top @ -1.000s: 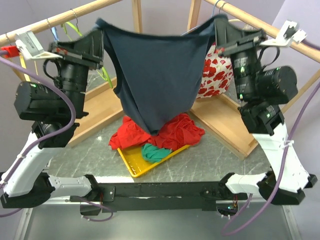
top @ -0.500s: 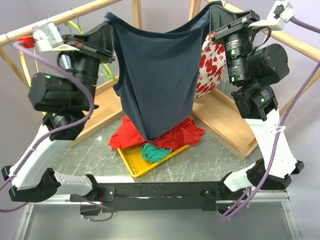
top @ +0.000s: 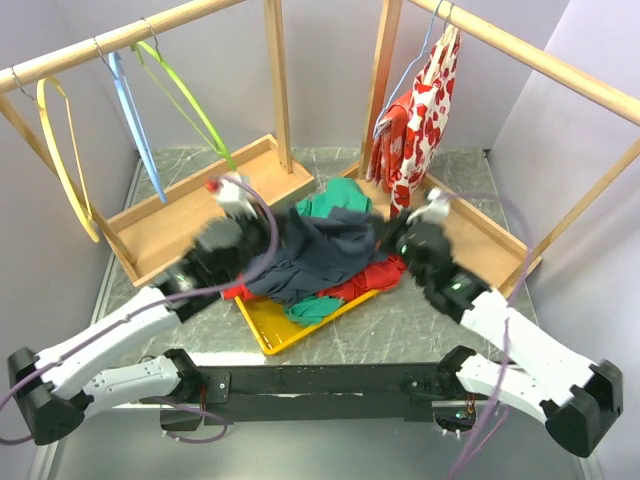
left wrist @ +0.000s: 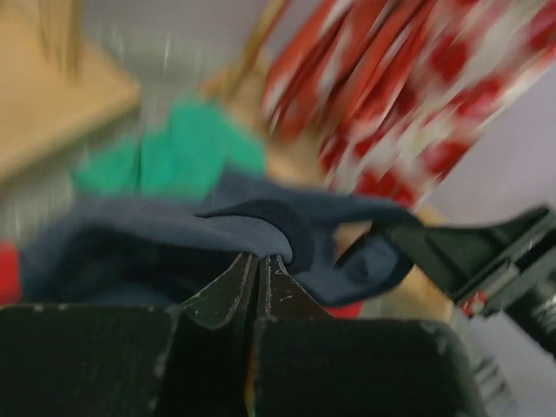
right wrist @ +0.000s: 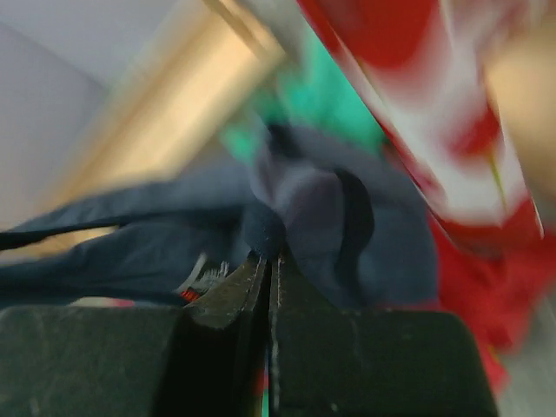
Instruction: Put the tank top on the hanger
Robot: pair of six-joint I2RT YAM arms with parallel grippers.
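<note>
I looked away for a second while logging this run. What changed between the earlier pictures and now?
Both arms dropped from up high, bringing the tank top down from a hanging spread into a bunch over the red garment. The left end effector and right end effector stay shut on its fabric. The hanger, still bare, has not moved, but the heart-print cloth has shifted.

- The left wrist view is smeared by motion: the heart-print cloth (left wrist: pixel 408 87) and a green cloth (left wrist: pixel 174 161) are reduced to streaks.
- The right wrist view is blurred likewise, so the edges of the tank top (right wrist: pixel 130 234) cannot be traced.
- From above, the fingertips of the left gripper (top: pixel 262 243) and the right gripper (top: pixel 397 240) are blurred and buried in folds.
- The yellow tray (top: pixel 262 325) is mostly covered by garments.
</note>
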